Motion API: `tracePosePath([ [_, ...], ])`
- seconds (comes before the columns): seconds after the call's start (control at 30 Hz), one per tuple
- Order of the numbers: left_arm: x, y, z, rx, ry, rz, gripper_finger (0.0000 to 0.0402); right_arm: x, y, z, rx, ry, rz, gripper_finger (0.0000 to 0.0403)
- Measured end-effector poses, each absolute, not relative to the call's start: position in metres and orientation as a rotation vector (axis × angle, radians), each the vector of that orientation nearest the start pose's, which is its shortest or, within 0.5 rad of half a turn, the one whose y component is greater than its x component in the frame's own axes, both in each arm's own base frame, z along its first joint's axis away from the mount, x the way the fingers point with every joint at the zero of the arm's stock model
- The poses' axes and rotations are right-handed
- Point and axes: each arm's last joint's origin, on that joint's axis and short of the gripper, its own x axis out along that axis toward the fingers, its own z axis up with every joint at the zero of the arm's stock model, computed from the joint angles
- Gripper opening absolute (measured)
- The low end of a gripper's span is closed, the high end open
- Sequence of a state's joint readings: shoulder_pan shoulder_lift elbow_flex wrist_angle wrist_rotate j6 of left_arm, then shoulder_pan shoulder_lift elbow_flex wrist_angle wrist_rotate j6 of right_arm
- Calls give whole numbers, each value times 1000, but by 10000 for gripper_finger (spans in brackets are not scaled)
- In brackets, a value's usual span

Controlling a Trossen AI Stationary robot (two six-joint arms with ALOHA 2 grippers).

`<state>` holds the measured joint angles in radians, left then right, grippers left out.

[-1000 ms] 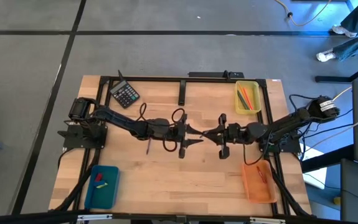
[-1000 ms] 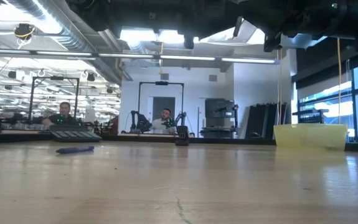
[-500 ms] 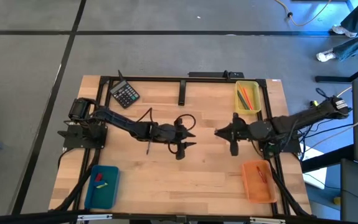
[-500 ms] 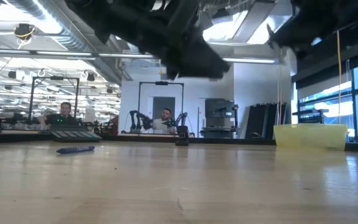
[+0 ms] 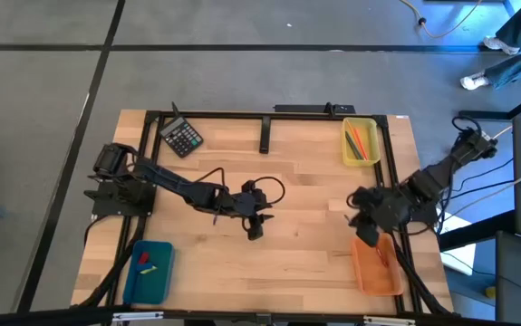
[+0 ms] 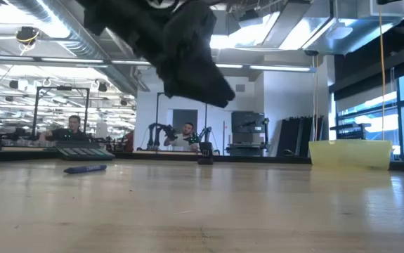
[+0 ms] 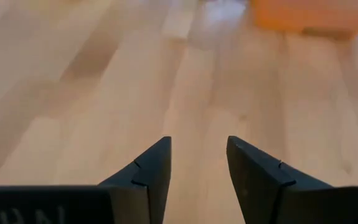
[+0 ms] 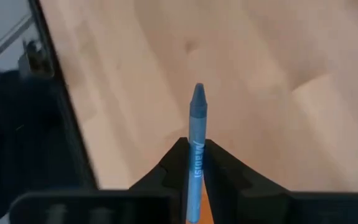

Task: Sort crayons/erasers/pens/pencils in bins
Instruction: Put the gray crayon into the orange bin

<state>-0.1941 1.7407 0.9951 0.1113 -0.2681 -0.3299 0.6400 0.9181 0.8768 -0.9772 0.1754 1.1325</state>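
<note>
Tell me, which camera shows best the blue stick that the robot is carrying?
The right wrist view: the blue crayon fills the middle, pinched in the right end effector. The high view shows only that arm beside the orange bin; the other views miss the crayon.

We find very little that can be read. The blue crayon [image 8: 195,146] carries pale lettering along its wrapper, too blurred to make out. Pale letter shapes show on the left gripper's [image 7: 197,163] body, cut off by the frame. The calculator [image 5: 181,138] keys show no legible marks.
</note>
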Motion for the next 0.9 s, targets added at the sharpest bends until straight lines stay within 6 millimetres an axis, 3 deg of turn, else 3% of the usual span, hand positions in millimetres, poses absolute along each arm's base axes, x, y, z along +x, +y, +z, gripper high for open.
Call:
tracePosePath([
  [0.3,324,-75,213,-197,662,282,147,113,140,256,629,1250,-211,49],
  [0.47,314,-80,212,-242,735,298,147,107,163,238,662,1348,-318,50],
  [0.67,295,-71,208,-277,880,421,147,103,184,216,695,1501,-470,50],
  [0.9,296,-60,207,-301,867,500,147,106,196,196,684,1509,-595,51],
])
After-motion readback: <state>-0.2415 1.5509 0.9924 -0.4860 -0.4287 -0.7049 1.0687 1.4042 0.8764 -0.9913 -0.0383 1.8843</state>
